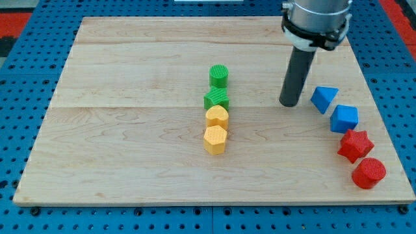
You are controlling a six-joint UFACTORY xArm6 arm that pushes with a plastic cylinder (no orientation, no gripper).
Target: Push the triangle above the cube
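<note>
Two blue blocks: triangle [323, 99] up-left of cube [344, 118]; my tip [289, 104] left of triangle, apart; no pincer.

No text, label, brand, number or sign can be read anywhere in the view. The wooden board [130, 58] and the blocks carry no markings.

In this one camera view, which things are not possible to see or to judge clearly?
- Arm above the rod: cut off by the view's top edge.
- Contact of my tip with the wooden board: cannot tell; the rod covers its own end.
- Green block in the middle column: shape unclear, partly covered by the yellow block.
</note>
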